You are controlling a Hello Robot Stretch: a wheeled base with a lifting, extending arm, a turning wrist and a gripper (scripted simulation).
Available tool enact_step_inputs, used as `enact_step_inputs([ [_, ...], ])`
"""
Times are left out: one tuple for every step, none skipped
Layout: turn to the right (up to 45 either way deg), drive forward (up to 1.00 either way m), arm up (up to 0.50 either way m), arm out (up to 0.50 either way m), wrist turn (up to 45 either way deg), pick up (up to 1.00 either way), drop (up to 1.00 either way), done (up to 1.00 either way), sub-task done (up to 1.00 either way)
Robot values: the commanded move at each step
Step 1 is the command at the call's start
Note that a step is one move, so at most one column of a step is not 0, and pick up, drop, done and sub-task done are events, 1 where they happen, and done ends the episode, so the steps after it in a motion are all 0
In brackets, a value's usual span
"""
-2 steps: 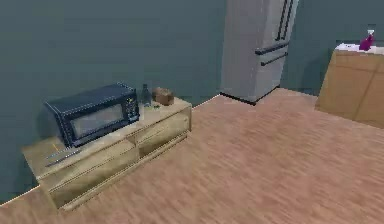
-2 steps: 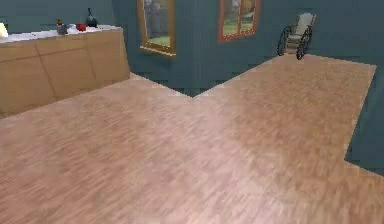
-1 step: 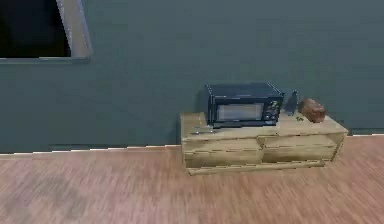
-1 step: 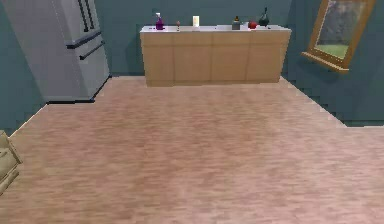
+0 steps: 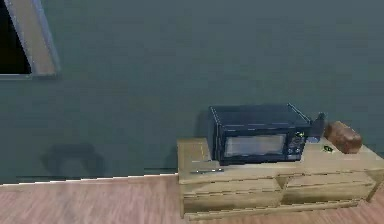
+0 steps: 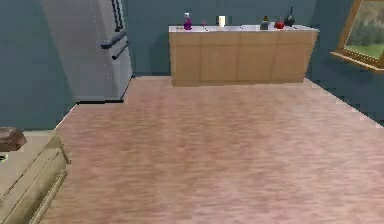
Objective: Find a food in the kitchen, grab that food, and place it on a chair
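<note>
Forward view: 1 dark microwave (image 5: 258, 136) stands on a low wooden surface (image 5: 240, 188) against the teal wall. A brown loaf (image 5: 343, 136), the likely food, lies near the surface's right end, just beside the microwave. Arm side view: I see 1 grey fridge (image 6: 100, 45) beside a far surface (image 6: 243, 60) carrying bottles. I cannot tell the fingers' state.

Forward view: low wooden surface (image 5: 230, 190) set hard against the wall (image 5: 150, 80). A microwave (image 5: 258, 135) takes up most of its top, with a brown loaf (image 5: 344, 137) near the right end and a bare strip at the left end. Arm side view: wood floor (image 6: 200, 140) lies wide open out to the fridge (image 6: 95, 45) and a long cabinet run (image 6: 240, 58) on the far wall.
</note>
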Motion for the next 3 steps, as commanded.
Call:
enact_step_inputs([
  [-36.0, 0.0, 0.0, 0.0, 0.0, 0.0, 0.0, 0.0, 0.0],
  [0.0, 0.5, 0.0, 0.0, 0.0, 0.0, 0.0, 0.0, 0.0],
  [-45.0, 0.0, 0.0, 0.0, 0.0, 0.0, 0.0, 0.0, 0.0],
])
